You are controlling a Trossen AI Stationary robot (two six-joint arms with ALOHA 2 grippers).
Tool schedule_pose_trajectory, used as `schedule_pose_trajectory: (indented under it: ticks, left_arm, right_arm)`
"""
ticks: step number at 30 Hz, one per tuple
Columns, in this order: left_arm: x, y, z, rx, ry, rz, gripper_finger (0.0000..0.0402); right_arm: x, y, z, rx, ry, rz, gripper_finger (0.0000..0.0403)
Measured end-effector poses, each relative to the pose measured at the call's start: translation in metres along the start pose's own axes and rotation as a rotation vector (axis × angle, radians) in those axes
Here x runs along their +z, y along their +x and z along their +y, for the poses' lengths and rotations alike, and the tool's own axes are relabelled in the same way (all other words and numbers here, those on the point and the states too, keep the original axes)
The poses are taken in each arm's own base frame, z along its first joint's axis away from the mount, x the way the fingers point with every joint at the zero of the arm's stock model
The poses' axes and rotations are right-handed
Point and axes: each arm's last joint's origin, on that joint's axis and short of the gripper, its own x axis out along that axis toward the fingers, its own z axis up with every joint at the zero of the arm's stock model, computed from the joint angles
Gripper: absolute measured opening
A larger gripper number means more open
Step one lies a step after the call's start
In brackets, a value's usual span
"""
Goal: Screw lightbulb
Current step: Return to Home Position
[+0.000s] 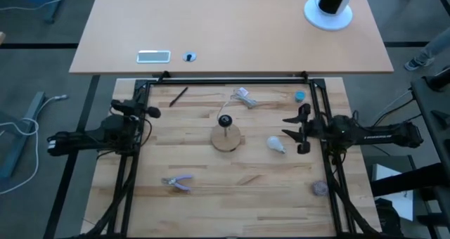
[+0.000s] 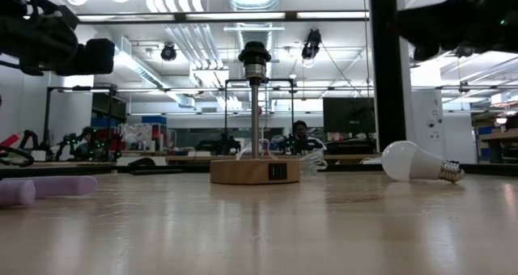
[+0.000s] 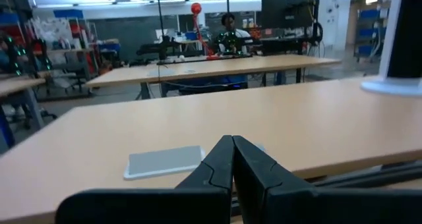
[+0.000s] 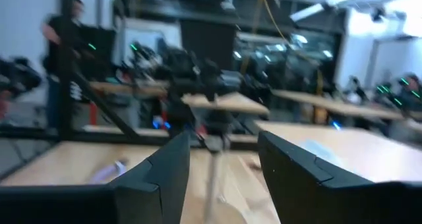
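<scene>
The lightbulb (image 1: 275,145), white with a silvery screw base, lies on its side on the wooden table, right of centre; the low view shows the lightbulb (image 2: 414,162) too. A round wooden lamp base (image 1: 226,138) with an upright black socket (image 2: 254,58) stands mid-table. My right gripper (image 1: 288,126) hovers open above the table just right of the bulb, touching nothing. In its wrist view the right gripper (image 4: 224,159) faces the lamp stem. My left gripper (image 1: 149,112) is shut at the table's left side, raised, and in its wrist view the left gripper (image 3: 232,148) faces the far table.
Purple-handled pliers (image 1: 177,183) lie near front left, a coiled white cord (image 1: 244,96) and a black pen (image 1: 178,95) at the back, a blue cap (image 1: 300,96) back right, and a greyish ball (image 1: 320,188) front right. A second table (image 1: 232,28) stands beyond.
</scene>
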Motion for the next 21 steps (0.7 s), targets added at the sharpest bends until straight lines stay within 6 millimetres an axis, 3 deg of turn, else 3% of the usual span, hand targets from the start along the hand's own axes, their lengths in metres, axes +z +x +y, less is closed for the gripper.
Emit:
schedule_pose_trajectory:
  ticks: [11,17,21]
  left_arm:
    - [-0.007,0.003,-0.014,-0.009,0.094,0.035,0.0]
    - [-0.013,0.005,-0.021,-0.015,0.174,0.057,0.0]
    - [-0.017,0.006,-0.026,-0.018,0.225,0.071,0.0]
  right_arm:
    - [0.019,-0.024,0.001,0.148,-0.06,-0.208,0.0144]
    - [0.018,-0.026,0.002,0.193,-0.061,-0.208,0.0129]
    - [0.014,-0.023,0.003,0.209,0.052,-0.156,0.012]
